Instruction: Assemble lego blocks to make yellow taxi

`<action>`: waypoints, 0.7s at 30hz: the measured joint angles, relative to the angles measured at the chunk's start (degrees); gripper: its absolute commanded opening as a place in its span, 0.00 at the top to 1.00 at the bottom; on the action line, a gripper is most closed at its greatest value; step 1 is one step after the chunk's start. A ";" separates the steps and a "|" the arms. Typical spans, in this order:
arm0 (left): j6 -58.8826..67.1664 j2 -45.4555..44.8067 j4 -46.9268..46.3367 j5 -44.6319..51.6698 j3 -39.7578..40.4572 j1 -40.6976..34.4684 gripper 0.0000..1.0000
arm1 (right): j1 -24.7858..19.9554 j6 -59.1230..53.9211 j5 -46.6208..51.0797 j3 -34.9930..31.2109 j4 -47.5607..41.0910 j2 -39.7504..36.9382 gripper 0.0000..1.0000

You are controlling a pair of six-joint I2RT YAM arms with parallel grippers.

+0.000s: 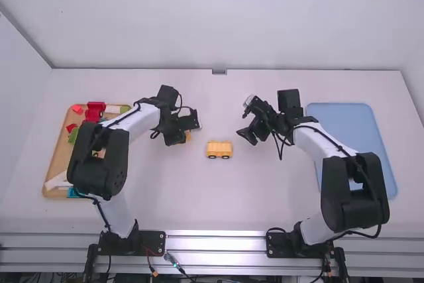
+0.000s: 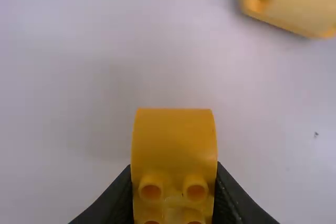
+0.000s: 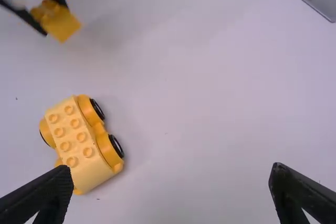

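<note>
Left of the table's middle, my left gripper (image 1: 187, 134) is over the table, a yellow block (image 1: 188, 137) partly hidden beneath it. In the left wrist view my left gripper (image 2: 174, 198) is shut on that yellow block (image 2: 174, 140), which has a curved top and round studs. A yellow car body (image 1: 219, 150) with black wheels stands between the arms; the right wrist view shows studs on the car body (image 3: 79, 142). To its right, my right gripper (image 1: 246, 124) is open with nothing between its fingers; the right wrist view also shows my right gripper (image 3: 172, 187).
A wooden tray (image 1: 58, 157) at the far left holds several red, green and other coloured pieces, partly behind the left arm. At the right lies a blue tray (image 1: 344, 112), partly behind the right arm. A small metal piece (image 1: 219, 71) sits at the table's back edge.
</note>
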 measured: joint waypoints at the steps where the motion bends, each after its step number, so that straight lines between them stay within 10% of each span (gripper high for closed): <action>1: 1.99 0.00 0.46 0.28 -0.94 -0.24 0.98 | 0.00 -0.15 0.02 0.00 0.00 0.00 0.01; 14: 15.19 0.02 5.75 5.14 -6.40 -0.52 0.96 | -0.04 0.00 0.02 0.00 -0.02 0.00 0.01; 21: 14.88 0.02 10.64 7.02 -8.90 -0.52 0.53 | -0.04 -0.22 0.00 0.00 -0.35 0.00 0.01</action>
